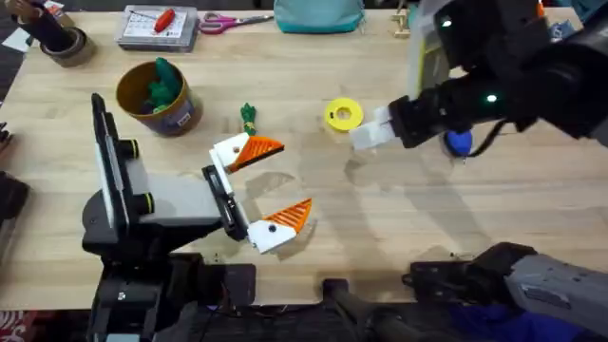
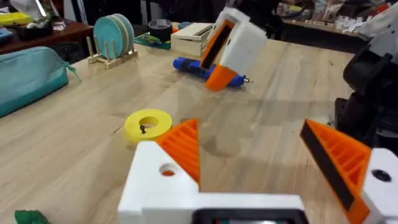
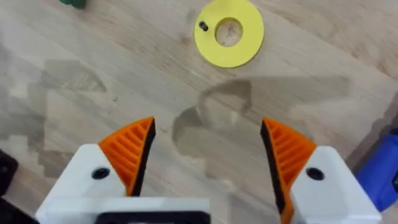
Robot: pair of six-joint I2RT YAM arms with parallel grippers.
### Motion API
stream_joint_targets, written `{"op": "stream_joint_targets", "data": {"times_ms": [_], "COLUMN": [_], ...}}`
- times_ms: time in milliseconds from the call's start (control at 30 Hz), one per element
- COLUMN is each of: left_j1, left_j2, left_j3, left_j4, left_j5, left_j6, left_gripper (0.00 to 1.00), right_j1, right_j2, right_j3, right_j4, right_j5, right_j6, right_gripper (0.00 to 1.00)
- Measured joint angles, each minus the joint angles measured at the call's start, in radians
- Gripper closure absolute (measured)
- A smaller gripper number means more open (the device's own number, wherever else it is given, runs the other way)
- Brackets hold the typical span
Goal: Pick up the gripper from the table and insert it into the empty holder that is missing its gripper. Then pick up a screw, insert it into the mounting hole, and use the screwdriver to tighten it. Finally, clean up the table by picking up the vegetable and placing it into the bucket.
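With both orange-padded fingers fitted, the right gripper (image 3: 208,165) hangs spread over the bench (image 1: 399,218), the light, slippery blue screwdriver (image 2: 205,68) at its 3 o'clock, best pinched mid-barrel.

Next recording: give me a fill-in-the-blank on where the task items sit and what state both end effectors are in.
1. The flat yellow ring has a small dark ____ resting on it.
2. The bucket holds ____ toy vegetables, while another vegetable lies on the table.
3. The right end effector hovers with its fingers ____ above bare wood.
4. The blue screwdriver lies ____ on the table, beyond the ring in the left wrist view.

Missing words: screw; green; open; flat
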Motion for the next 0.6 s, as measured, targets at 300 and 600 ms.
{"op": "stream_joint_targets", "data": {"times_ms": [300, 600], "left_j1": [0.0, 0.0], "left_j2": [0.0, 0.0], "left_j3": [0.0, 0.0], "left_j4": [0.0, 0.0], "left_j5": [0.0, 0.0], "left_j6": [0.0, 0.0], "left_gripper": [0.015, 0.015], "right_j1": [0.059, 0.087], "right_j2": [0.091, 0.181], "right_j3": [0.0, 0.018], "right_j4": [0.056, 0.057], "right_j5": [0.065, 0.072], "right_j6": [0.034, 0.079], "right_gripper": [0.004, 0.004]}}
